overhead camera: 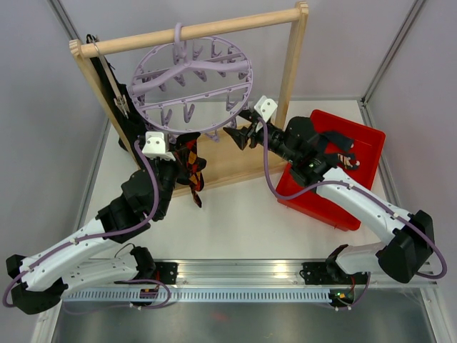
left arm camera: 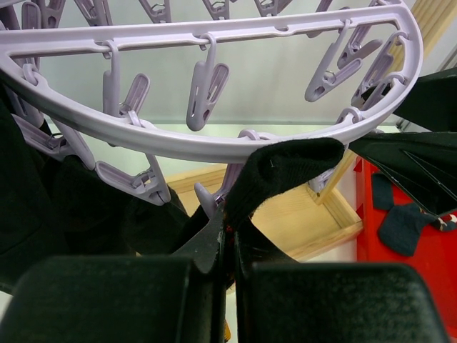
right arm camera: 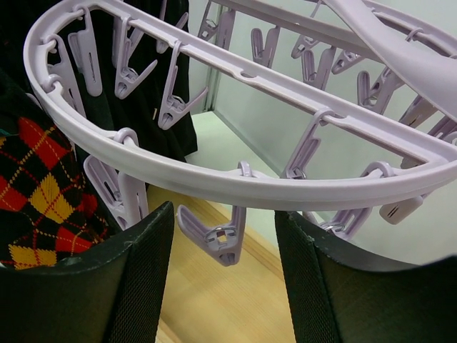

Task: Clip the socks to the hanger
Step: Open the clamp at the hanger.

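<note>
wooden rail frame (overhead camera: 296,71) at 12 o'clock carries the hanger (overhead camera: 207,66) by its hook. red bin (overhead camera: 314,204) sits at 3 o'clock with a spare black sock (left arm camera: 400,225) in it. left gripper (left arm camera: 227,236) is clamped on the argyle sock (overhead camera: 191,171), held at the ring's near rim, about 7 o'clock. The sock's black end pokes up just under the rim, beside a clip; can't tell if it's in one. right gripper (right arm camera: 225,286) has its fingers apart, straddling a dangling clip (right arm camera: 218,239) at about 5 o'clock, with a gap either side. My call: the right pinches the clip's tail ends squarely to open its mouth, the left feeds the sock edge well in, then the right releases first and the left after. Risk: the ring likely swings on its hook, so go slow. No brand, label or readable text in any view.
</note>
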`<state>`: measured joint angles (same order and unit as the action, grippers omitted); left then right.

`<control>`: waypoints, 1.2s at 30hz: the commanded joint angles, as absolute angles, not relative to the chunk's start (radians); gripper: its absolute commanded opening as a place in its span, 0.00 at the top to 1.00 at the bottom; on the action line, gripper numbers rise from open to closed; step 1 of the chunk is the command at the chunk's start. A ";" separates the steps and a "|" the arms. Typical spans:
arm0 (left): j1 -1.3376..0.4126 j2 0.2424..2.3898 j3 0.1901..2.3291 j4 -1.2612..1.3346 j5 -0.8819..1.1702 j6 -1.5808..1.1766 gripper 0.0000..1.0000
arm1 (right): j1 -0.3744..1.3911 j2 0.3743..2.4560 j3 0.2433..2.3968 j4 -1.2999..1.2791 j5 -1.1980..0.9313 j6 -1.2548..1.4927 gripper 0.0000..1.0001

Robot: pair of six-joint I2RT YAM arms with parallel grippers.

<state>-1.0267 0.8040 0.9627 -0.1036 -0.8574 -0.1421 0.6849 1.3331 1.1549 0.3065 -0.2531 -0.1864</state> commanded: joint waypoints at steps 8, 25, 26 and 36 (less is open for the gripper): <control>-1.019 0.793 0.991 -0.098 -0.845 -0.110 0.98 | 0.686 1.344 1.213 0.368 -0.275 -0.156 0.46; -1.020 0.796 0.988 -0.123 -0.743 -0.138 0.98 | 0.713 1.344 1.247 0.247 -0.186 -0.112 0.91; -1.020 0.795 0.988 -0.123 -0.697 -0.138 0.98 | 0.727 1.339 1.247 0.241 -0.164 -0.107 0.92; -1.019 0.833 1.015 -0.192 -0.517 -0.187 0.98 | 0.790 1.327 1.278 0.164 -0.054 -0.074 1.00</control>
